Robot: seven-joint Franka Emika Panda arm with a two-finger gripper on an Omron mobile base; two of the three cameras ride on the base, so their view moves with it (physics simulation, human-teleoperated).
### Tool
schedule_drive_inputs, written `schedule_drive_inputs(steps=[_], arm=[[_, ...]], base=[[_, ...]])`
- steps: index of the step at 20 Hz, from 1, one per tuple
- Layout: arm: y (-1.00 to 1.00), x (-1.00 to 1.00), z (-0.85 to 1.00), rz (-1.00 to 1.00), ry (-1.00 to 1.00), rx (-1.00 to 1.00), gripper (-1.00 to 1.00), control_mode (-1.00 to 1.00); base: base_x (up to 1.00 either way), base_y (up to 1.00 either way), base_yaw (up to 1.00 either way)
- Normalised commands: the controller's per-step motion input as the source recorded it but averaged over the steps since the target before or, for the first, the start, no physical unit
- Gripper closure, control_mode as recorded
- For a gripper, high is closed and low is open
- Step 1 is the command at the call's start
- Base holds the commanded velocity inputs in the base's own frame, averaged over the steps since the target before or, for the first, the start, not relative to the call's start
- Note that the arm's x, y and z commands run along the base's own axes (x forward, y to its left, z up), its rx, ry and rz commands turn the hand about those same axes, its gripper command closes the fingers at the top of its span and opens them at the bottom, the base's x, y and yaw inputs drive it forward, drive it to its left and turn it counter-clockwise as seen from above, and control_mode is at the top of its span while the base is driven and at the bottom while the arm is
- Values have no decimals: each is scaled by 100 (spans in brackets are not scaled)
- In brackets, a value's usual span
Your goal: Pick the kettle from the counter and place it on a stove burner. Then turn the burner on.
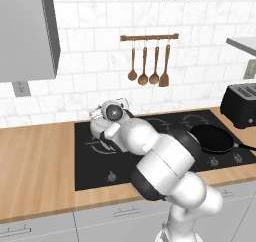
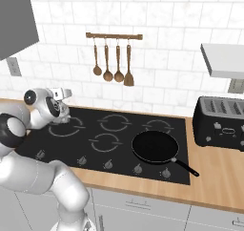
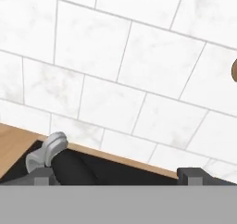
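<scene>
1. Left base view: the white arm bends forward over the black glass cooktop (image 1: 150, 156), which is set into the light-brown wood counter (image 1: 35, 161). The hand hangs over the cooktop's back left part and hides nearly all of the kettle (image 1: 96, 128); just a pale silvery bit shows at the hand's left side, on the glass near the back left ring. A black frying pan (image 1: 212, 138) sits on the right side of the cooktop, nothing in it, handle pointing right. A black toaster (image 1: 242, 105) stands on the counter at far right. Four wooden utensils (image 1: 148, 66) hang from a rail on the white tiled wall.

2. Right base view: the gripper (image 2: 61, 111) is at the back left corner of the cooktop, over the back left ring. The large stove burner (image 2: 115, 122) ring beside it is bare. The pan is at front right, pan body empty. The toaster's slots look empty.

3. Hand view: the two finger tips (image 3: 41, 175) stand wide apart at the bottom corners, pinching nothing. Between them, toward the left, the kettle's dark curved handle and a grey metal piece rise against the cooktop's back edge and tiled wall.

4. No readable writing or brand marks anywhere.
</scene>
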Motion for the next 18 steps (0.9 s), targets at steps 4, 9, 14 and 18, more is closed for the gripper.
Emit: schedule_drive_inputs(steps=[4,9,14,18], arm=[[0,2,0,0,0,-3,-100,-100],[0,22,-8,0,0,-10,-100,-100],[0,24,-19,0,0,-12,-100,-100],[0,12,-35,0,0,-16,-100,-100]], base=[[0,0,0],[0,0,0],[0,0,0],[0,0,0]])
